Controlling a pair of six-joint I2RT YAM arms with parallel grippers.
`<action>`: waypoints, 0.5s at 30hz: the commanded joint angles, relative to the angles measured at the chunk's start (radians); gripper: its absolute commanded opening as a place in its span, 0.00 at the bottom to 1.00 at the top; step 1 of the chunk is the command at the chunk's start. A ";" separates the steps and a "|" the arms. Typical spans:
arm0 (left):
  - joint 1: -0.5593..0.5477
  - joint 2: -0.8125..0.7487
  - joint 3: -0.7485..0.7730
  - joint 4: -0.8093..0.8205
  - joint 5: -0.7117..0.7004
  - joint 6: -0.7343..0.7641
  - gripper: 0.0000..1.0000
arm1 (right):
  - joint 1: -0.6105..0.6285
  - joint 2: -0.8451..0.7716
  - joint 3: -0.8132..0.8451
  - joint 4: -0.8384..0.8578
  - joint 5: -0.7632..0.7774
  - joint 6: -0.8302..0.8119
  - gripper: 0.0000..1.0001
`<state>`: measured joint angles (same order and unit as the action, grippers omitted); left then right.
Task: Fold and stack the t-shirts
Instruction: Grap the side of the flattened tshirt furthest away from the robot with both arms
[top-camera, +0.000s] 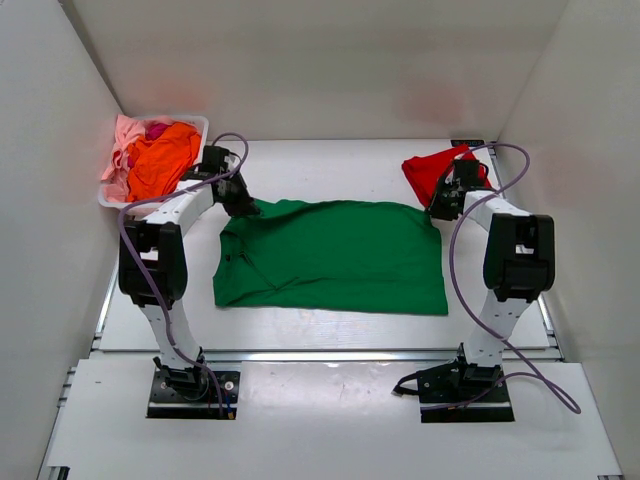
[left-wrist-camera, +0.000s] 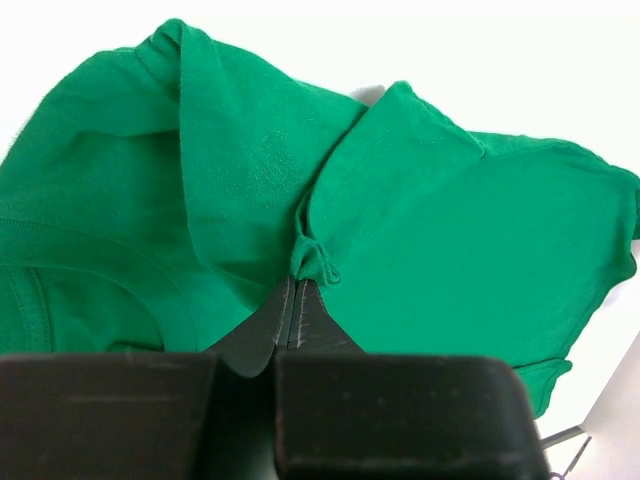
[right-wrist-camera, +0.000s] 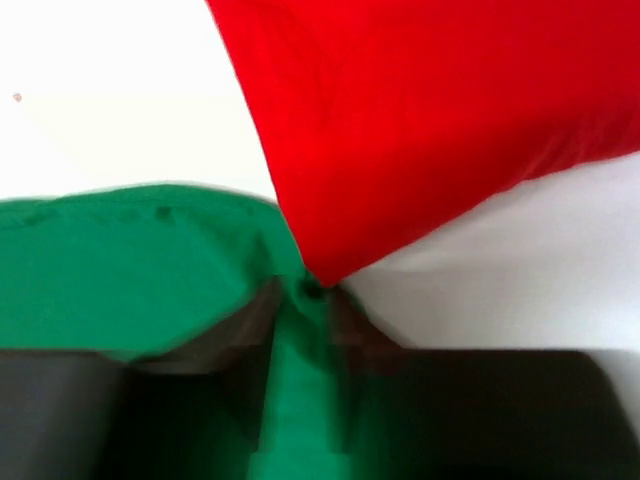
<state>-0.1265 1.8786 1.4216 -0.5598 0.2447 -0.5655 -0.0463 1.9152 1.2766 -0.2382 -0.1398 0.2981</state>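
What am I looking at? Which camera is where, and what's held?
Two robot arms on a table, each ending in a two-finger tool. The wide picture is from a fixed camera above and behind; the other two are from a camera on each wrist. A green t-shirt lies spread on the table, a red t-shirt far right, and a white basket far left holds an orange shirt and a pink shirt. The left tool is shut on a pinch of the green t-shirt. Green cloth sits between the fingers of the right tool, but that blurred view does not show whether it grips.
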 joint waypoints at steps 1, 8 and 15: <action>0.002 -0.065 -0.001 0.020 0.021 -0.002 0.00 | 0.000 -0.074 -0.031 0.043 0.008 -0.011 0.31; -0.001 -0.055 0.000 0.028 0.019 -0.008 0.00 | -0.004 -0.156 -0.112 0.178 -0.066 -0.002 0.62; -0.007 -0.042 0.020 0.034 0.031 -0.016 0.00 | -0.012 -0.108 -0.044 0.166 0.000 -0.014 0.56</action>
<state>-0.1284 1.8786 1.4212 -0.5453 0.2558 -0.5766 -0.0528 1.7954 1.1736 -0.1196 -0.1726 0.2916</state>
